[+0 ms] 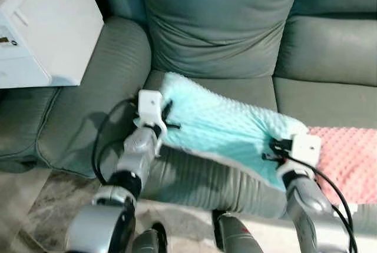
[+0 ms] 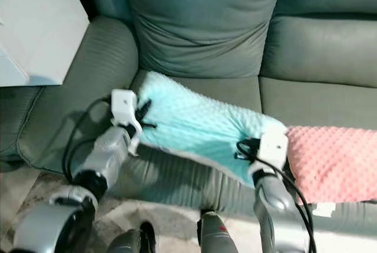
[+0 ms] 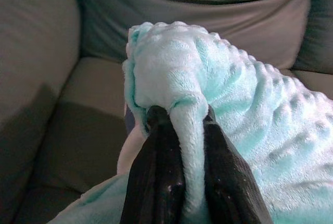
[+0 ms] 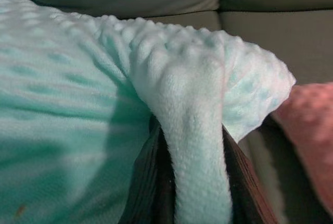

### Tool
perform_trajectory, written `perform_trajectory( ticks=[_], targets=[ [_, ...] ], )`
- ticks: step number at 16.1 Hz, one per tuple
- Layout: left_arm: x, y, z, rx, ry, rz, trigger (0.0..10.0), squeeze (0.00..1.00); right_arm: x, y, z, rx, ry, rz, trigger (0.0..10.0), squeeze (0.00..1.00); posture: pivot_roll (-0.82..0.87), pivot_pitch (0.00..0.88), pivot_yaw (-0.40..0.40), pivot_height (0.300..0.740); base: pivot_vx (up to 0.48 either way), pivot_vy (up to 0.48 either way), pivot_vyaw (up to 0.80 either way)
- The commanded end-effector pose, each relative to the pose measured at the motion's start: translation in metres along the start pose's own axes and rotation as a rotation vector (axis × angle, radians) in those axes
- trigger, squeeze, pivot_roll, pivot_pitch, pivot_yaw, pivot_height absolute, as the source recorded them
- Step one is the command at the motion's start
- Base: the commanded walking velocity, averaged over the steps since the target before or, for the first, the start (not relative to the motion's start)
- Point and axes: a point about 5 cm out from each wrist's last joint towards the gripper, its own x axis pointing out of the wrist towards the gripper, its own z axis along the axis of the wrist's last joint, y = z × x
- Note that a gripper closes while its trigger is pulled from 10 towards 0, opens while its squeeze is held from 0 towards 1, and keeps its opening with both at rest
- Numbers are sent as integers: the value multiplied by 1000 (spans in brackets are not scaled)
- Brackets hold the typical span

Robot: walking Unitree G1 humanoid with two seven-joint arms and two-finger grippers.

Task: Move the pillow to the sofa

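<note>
Mint pillow (image 1: 227, 126) (one) pinched by both grippers, left (image 3: 186, 135), right (image 4: 195, 146).

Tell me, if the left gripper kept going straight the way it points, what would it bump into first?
Probably the sofa's back cushion. The left gripper, pinching the mint pillow, points toward it, though depth is hard to judge.

I saw the pillow (image 1: 227, 126) was soft mint plush with a raised, bubbly nap. The sofa (image 1: 224, 26) looked like matt grey-green woven cloth. The pink pillow (image 1: 350, 159) had the same dotted fleece. The fingers (image 3: 158, 182) were smooth, slightly glossy black plastic.
</note>
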Motion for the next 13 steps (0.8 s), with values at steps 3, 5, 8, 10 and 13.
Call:
perform_trajectory(
  ticks=[3,5,8,10,13],
  targets=[
    [-10,26,-15,12,46,151,10000,0,12,-12,-6,44,9,-1,10000,0,-268,387,80,740,0,0,0],
    [-14,39,-19,-13,56,236,10000,0,21,-12,-3,35,-7,21,10000,0,-266,397,70,740,0,0,0],
    [-21,45,-30,-36,79,290,10000,0,33,-14,1,4,-31,62,10000,0,-267,403,64,740,0,0,0],
    [-23,44,-33,-38,86,288,10000,0,38,-13,4,-11,-42,87,10000,0,-268,409,63,740,0,0,0],
    [-21,42,-31,-53,74,266,10000,39,43,-7,7,-3,-66,103,10000,0,-264,412,61,740,0,0,0]
  ],
)
